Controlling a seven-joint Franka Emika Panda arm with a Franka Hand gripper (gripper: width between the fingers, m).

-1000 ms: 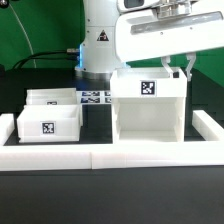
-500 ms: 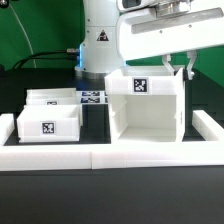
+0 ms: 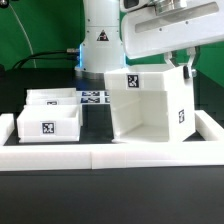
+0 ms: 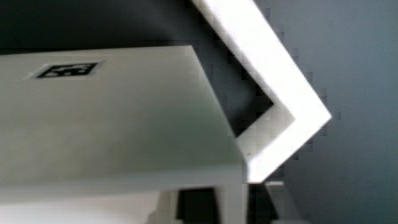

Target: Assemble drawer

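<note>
A: Gripper state was requested.

B: The gripper was recorded as clamped on the box housing. It was seen at the housing's upper corner toward the exterior view's right, with the fingers set astride the top edge.

A: And the housing's position?

B: It was logged on the dark table, inside the white rails, on the exterior view's right. It was set at an angle, so that two faces were shown. One tag was noted high on the face toward the camera, and another on the side face. Whether the base lay flat could not be told.

A: Wrist view?

B: The housing's white surface was seen close below, with a tag on it. A bent stretch of rail was seen beside it. The fingertips were too blurred to be read there.

A: The trays?

B: The front tray and the rear tray were found on the exterior view's left. One was placed behind the other, well apart from the housing. The marker board was noted flat between trays and housing, farther back.
</note>
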